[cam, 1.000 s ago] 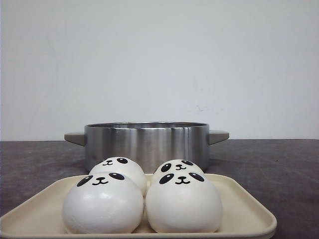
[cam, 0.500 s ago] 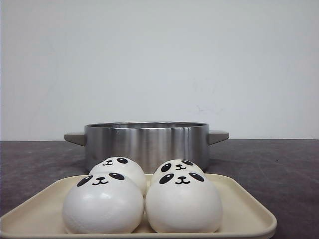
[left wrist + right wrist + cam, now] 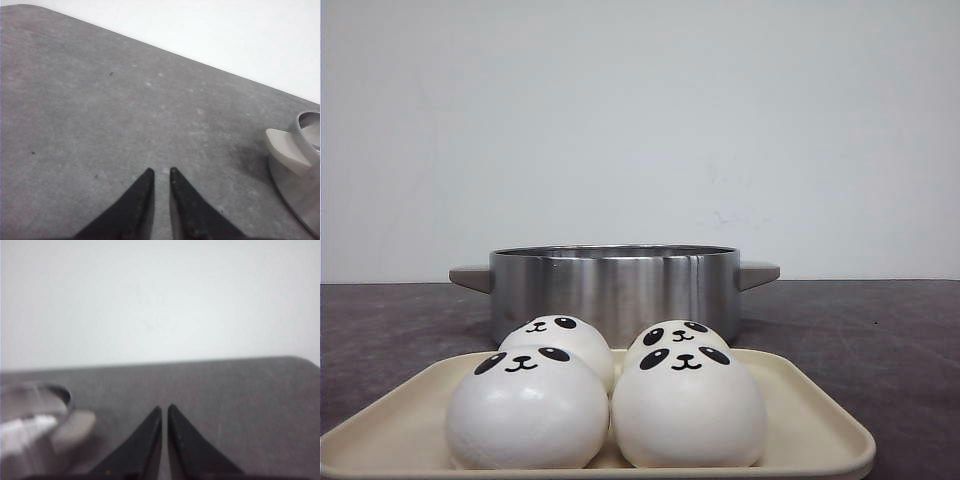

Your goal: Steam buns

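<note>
Buns: I count four white panda-faced buns, all seated on the tray, two in front and two behind, packed so that neighbours touch. None has been lifted.
Tray: cream, shallow-rimmed, nearest my front camera, resting on the table just in front of the pot.
Pot: brushed steel, two grey side handles, no lid visible. I cannot see its interior from the front view, so I cannot confirm whether it holds a rack or water.
Left end effector: fingers nearly together with a narrow gap, gripping nothing. It hangs over bare table, with one pot handle off to its side.
Right end effector: fingers closed almost tip to tip, empty. The view is blurred; the pot rim appears to one side.
Arms in front view: neither is visible.
Progress: I judge the task at its start. No bun is in the pot.
Remaining: all four buns to be picked from the tray and placed into the pot, one at a time.
</note>
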You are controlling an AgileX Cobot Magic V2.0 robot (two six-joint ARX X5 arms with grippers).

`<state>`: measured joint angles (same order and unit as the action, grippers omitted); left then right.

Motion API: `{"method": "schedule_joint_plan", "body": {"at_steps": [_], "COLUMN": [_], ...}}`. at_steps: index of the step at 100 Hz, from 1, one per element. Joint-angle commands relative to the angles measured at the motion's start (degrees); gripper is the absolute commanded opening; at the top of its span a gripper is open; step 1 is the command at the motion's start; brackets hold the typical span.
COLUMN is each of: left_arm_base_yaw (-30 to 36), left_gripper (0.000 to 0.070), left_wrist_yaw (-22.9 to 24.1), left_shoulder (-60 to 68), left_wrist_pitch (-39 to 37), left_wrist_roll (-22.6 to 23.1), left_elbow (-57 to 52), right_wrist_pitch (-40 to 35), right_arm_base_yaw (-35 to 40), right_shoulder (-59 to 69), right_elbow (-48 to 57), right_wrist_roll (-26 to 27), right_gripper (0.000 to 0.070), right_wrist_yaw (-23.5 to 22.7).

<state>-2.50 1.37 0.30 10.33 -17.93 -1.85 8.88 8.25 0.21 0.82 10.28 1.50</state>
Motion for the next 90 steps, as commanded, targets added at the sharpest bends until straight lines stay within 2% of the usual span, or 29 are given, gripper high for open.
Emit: {"method": "schedule_joint_plan", "body": {"at_steps": [1, 7, 13, 21, 31, 40, 47, 60, 72, 81, 85, 87, 90], "left_arm_base_yaw": [-0.07, -0.07, -0.07, -0.07, -0.07, -0.04, 0.2, 1.81, 3.5, 4.15, 4.24, 4.24, 4.24], "left_gripper": [0.0016, 0.0014, 0.0012, 0.0013, 0.0013, 0.0013, 0.0013, 0.0013, 0.0013, 0.0042, 0.0111, 0.0173, 0.0289], "left_wrist_yaw": [-0.07, -0.68, -1.22, -2.62, -8.72, -15.19, -17.7, -17.88, -17.97, -18.75, -19.63, -19.91, -20.13], "left_shoulder": [-0.11, -0.11, -0.11, 0.04, 3.1, 9.07, 14.25, 23.04, 30.4, 33.77, 34.8, 35.19, 35.63], "left_wrist_pitch": [-2.73, -4.94, -7.58, -9.75, -7.15, -4.09, -3.26, -1.75, 4.92, 8.63, 9.7, 10.12, 10.69], "left_wrist_roll": [-3.1, -5.44, -7.37, -8.02, -7.69, -4.33, -2.36, 0.31, 5.6, 6.62, 6.62, 6.62, 6.62], "left_elbow": [0.83, 0.13, -1.03, -3.54, -8.87, -14.93, -19.96, -30.38, -41.0, -46.29, -48.09, -48.78, -49.59], "right_wrist_pitch": [4.2, 5.44, 2.8, -6.34, -19.63, -27.26, -31.43, -36.85, -39.15, -38.95, -38.84, -38.75, -38.8], "right_arm_base_yaw": [0.13, 0.13, 0.15, 0.2, 0.2, 0.2, 0.2, 0.2, 0.2, 0.2, 0.2, 0.2, 0.2], "right_shoulder": [0.0, 0.0, 0.04, 0.35, 3.65, 9.18, 13.55, 20.35, 23.89, 24.83, 24.83, 24.83, 24.83], "right_elbow": [0.07, 1.2, 4.0, 10.25, 20.26, 29.09, 35.69, 46.29, 52.28, 53.86, 54.03, 54.03, 54.03], "right_wrist_roll": [6.78, 9.38, 11.06, 11.78, 9.27, 3.82, 0.72, -2.84, -4.79, -4.44, -3.63, -3.02, -1.99], "right_gripper": [0.0009, 0.0007, 0.0006, 0.0006, 0.0006, 0.0006, 0.0006, 0.0006, 0.0006, 0.0011, 0.0073, 0.0144, 0.0287], "right_wrist_yaw": [-0.02, -0.04, -0.15, -0.7, -0.79, -1.77, -2.36, -4.15, -6.54, -9.16, -10.36, -10.93, -12.04]}}
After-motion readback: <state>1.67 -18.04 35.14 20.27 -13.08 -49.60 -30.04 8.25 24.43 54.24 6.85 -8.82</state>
